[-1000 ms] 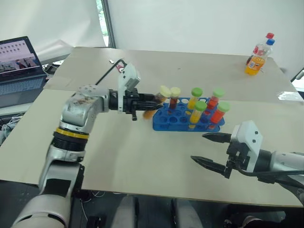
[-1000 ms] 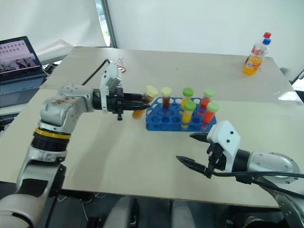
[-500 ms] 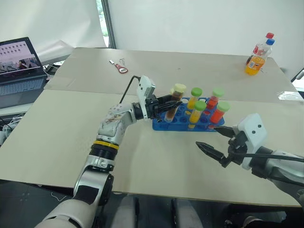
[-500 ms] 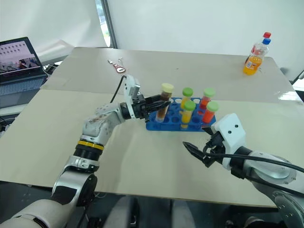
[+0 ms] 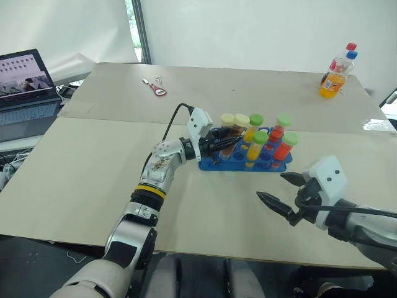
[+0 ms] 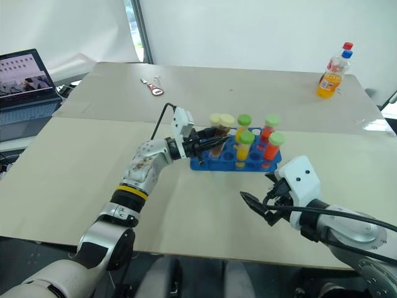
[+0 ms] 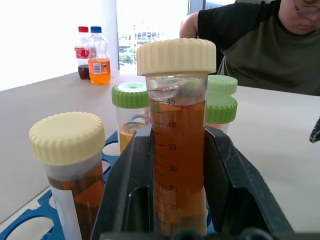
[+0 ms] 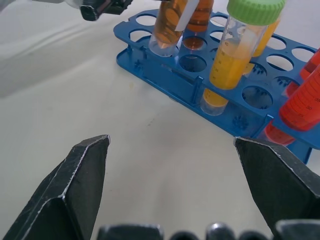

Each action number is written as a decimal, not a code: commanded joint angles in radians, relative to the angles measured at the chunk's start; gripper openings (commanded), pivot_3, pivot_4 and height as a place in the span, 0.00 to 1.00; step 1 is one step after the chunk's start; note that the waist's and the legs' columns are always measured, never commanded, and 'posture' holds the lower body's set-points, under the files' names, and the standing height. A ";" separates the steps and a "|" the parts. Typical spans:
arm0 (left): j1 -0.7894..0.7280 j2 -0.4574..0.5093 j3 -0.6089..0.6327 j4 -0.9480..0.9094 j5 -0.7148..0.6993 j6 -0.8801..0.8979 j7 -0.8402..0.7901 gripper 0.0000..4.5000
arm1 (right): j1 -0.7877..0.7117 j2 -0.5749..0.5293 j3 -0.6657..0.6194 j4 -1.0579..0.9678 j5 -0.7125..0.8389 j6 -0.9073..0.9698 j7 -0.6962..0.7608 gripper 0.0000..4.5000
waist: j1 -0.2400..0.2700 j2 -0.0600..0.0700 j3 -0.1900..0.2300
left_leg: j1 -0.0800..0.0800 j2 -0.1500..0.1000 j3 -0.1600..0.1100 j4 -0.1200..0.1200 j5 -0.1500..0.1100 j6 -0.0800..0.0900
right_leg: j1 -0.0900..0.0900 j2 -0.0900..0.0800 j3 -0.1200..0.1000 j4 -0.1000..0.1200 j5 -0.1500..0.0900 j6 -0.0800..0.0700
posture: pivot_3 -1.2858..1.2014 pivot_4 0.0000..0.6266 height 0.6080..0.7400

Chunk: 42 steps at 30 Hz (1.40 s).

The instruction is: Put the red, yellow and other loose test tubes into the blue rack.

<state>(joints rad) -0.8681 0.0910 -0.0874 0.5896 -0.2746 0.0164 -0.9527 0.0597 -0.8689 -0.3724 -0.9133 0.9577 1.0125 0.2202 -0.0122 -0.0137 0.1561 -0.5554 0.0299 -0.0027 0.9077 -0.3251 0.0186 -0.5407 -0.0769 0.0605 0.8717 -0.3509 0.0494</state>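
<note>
The blue rack (image 5: 214, 162) stands mid-table with several capped tubes upright in it, red-orange (image 5: 285, 146) and yellow (image 5: 257, 148) ones with green caps. My left gripper (image 5: 224, 144) reaches over the rack's left end, shut on a test tube (image 7: 177, 150) of brownish-orange liquid with a pale yellow cap (image 5: 227, 118). That tube leans slightly, and its lower end (image 8: 162, 42) is at a hole in the rack's near-left corner. A second pale-capped tube (image 7: 67, 142) stands in the rack beside it. My right gripper (image 5: 273, 187) hovers open in front of the rack, its fingers (image 8: 80, 175) holding nothing.
Drink bottles (image 5: 335, 76) stand at the table's far right corner. A laptop (image 5: 25, 84) sits off the left edge, and a small red tool (image 5: 157, 89) lies far back. A person in a dark shirt (image 7: 250, 45) sits beyond the table.
My left gripper has carried the pale-capped tube rightward and down, from beside the rack's left end to over its holes. The right gripper has stayed in place, turning slightly.
</note>
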 commanded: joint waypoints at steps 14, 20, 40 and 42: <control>0.076 -0.042 0.007 0.000 0.046 -0.065 0.101 0.19 | -0.046 0.079 -0.002 -0.032 0.028 -0.048 -0.099 0.98 | 0.002 0.000 0.000 | 0.001 0.000 0.000 0.000 0.000 0.000 | 0.002 0.000 0.000 0.000 0.000 0.000 | 0.52 0.24 0.39; 0.116 -0.029 0.002 -0.042 0.033 -0.072 0.062 0.61 | -0.059 0.097 0.001 -0.037 0.000 -0.094 -0.086 0.98 | -0.001 0.000 0.000 | 0.002 0.000 -0.001 0.000 0.000 0.000 | 0.003 0.000 0.000 -0.001 0.000 0.001 | 0.52 0.24 0.39; 0.353 0.643 0.061 -0.637 0.041 0.332 -0.132 0.99 | -0.105 -0.209 -0.132 0.340 -0.244 -0.341 0.484 0.99 | -0.006 0.001 0.000 | 0.004 0.001 0.000 -0.002 0.000 0.000 | 0.002 0.001 0.000 -0.002 -0.002 -0.001 | 0.52 0.24 0.39; 0.383 0.671 0.088 -0.663 0.015 0.366 -0.133 0.99 | -0.089 -0.244 -0.150 0.383 -0.255 -0.367 0.577 0.99 | 0.003 0.002 0.000 | 0.004 0.001 -0.001 -0.002 0.000 0.000 | 0.003 0.001 -0.001 -0.002 -0.003 -0.001 | 0.52 0.24 0.39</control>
<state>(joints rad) -0.4862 0.7586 -0.0162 -0.0270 -0.2275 0.3559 -1.0816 -0.0277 -1.0968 -0.4776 -0.5397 0.7110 0.6871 0.7231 -0.0095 -0.0121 0.1559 -0.5516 0.0313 -0.0033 0.9055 -0.3255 0.0190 -0.5374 -0.0766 0.0598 0.8701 -0.3539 0.0482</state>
